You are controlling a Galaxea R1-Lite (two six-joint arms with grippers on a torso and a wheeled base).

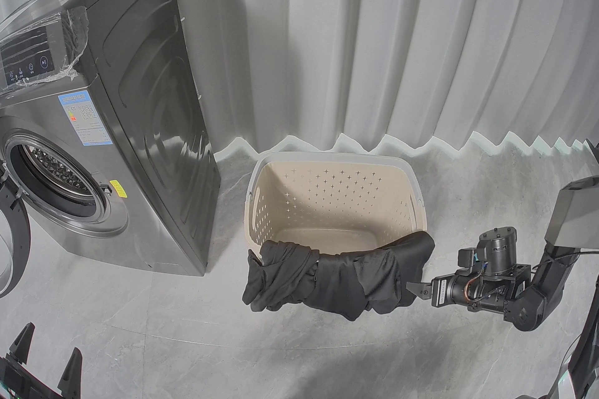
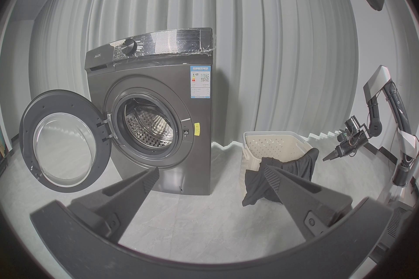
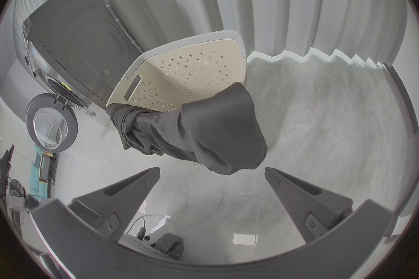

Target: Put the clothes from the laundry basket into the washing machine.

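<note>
**Dark garment on the basket rim, both claws spread and holding nothing**

Right claw (image 1: 417,289): we note its two fingers spread well apart with nothing between them. It sits low, pointed sideways at the near corner of the laundry basket (image 1: 331,157).

Black garment (image 1: 337,278): directly ahead of the right claw's fingertips. It lies draped over the basket's near rim, part falling inside and part hanging down the outer wall. One end is bunched at the corner beside the claw. The other end hangs in a knotted lump at the far corner, away from the claw. From the head view the nearest fingertip looks to be right at the cloth's edge. From the left wrist view a small gap seems to show. We cannot tell whether they touch.

The basket is cream, perforated, upright on the floor (image 1: 187,331), and lies beyond the garment as seen from the right claw. What we can see of its inside past the draped cloth holds nothing else.

Left claw (image 1: 51,343): fingers likewise held wide apart, gripping nothing. It is held raised, well apart from the basket.

Washing machine (image 1: 150,107): a grey front-loader standing ahead of the left claw, and well beyond the basket from the right claw. Its round door (image 2: 61,144) is swung wide on its hinge, to the side away from the basket. The steel drum (image 2: 148,125) is exposed, and we see no cloth in it.

A white pleated curtain (image 1: 374,26) hangs behind the machine and the basket.
</note>
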